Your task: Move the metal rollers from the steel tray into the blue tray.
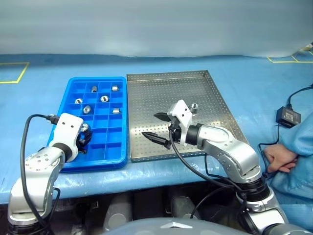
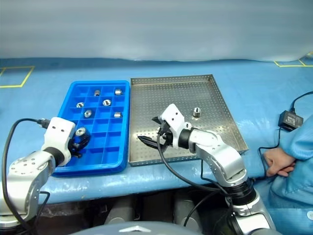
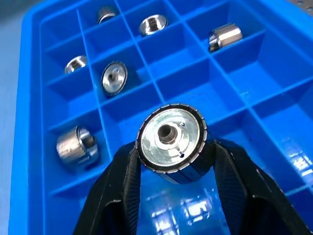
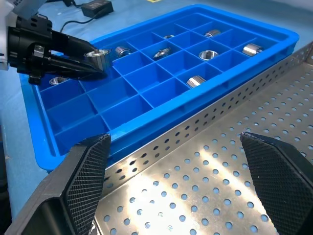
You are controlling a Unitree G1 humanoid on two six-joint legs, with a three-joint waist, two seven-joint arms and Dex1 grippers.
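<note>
The blue tray (image 1: 105, 147) lies on the table's left, with several metal rollers (image 1: 103, 98) in its far compartments. Over the near-left compartments, my left gripper (image 1: 84, 134) is shut on one roller (image 3: 170, 142), holding it by its sides with the hollow end facing the wrist camera. The right wrist view has this roller (image 4: 98, 56) hanging just above the tray's grid. The steel tray (image 1: 146, 93) sits directly to the right of the blue one. One roller (image 1: 194, 106) stands upright on its perforated floor. My right gripper (image 1: 150, 125) hovers open over the steel tray's near-left part, holding nothing.
A person's hand (image 1: 279, 157) in a blue sleeve rests on the table's right edge. A black power adapter (image 1: 287, 116) with its cable lies right of the steel tray. Yellow tape lines (image 1: 14, 78) mark the blue table cover at the far corners.
</note>
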